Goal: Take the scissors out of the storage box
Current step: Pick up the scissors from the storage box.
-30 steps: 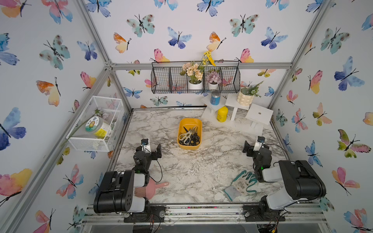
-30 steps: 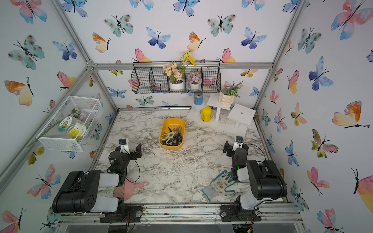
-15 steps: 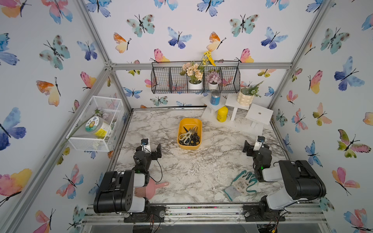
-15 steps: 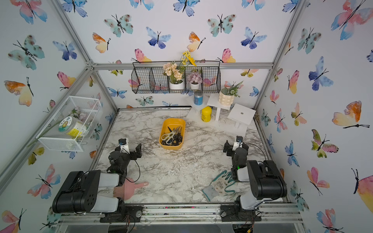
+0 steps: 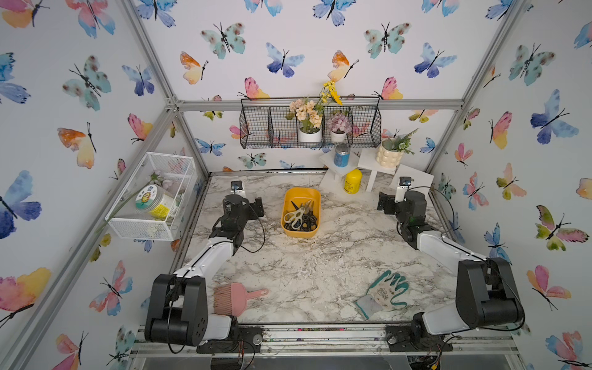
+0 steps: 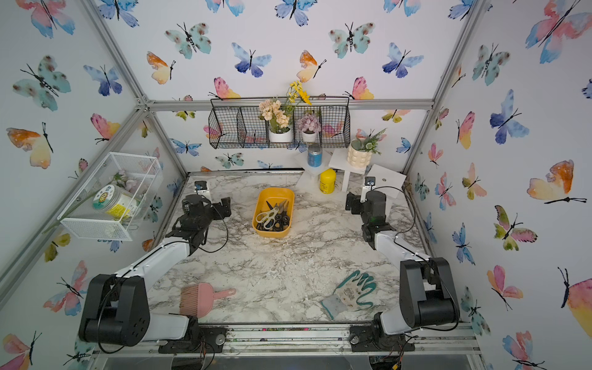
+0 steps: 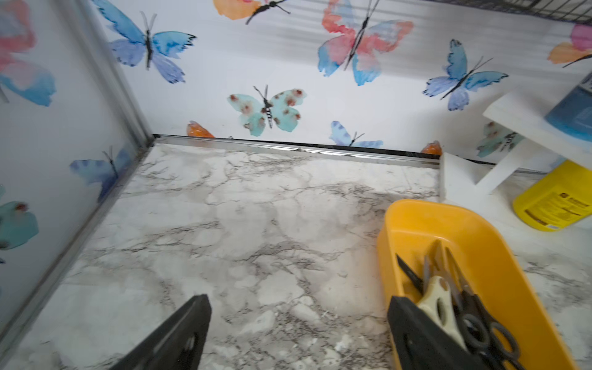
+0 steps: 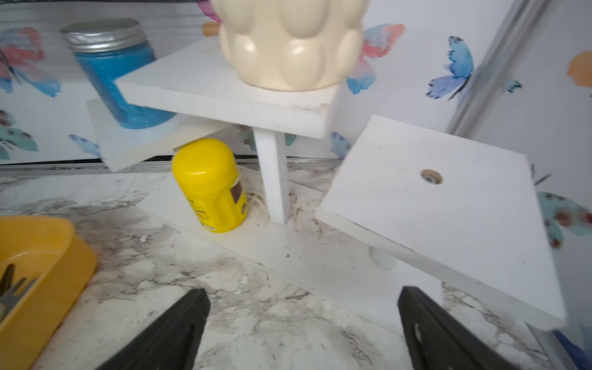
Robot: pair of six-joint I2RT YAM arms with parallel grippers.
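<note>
Steel-bladed scissors (image 5: 296, 215) heaped in yellow-orange plastic storage box (image 5: 301, 193): likely stiff, slick, tangled; take the cream handles. Fingers of left gripper (image 7: 298, 323) and right gripper (image 8: 302, 317) stand apart.

I work inside a staged lab booth: aluminium frame (image 5: 208, 104) across the upper middle, butterfly-papered walls (image 5: 288, 32) all round, marble-look surface (image 5: 320, 266), mounting rail (image 5: 320, 333) along the bottom edge.

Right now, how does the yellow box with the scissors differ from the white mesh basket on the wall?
The storage box is solid yellow-orange plastic; the white mesh basket is see-through wire. The box sits on the marble table; the basket hangs on the side wall. The box holds scissors; the basket holds a labelled jar. Both are rectangular and lidless.
</note>
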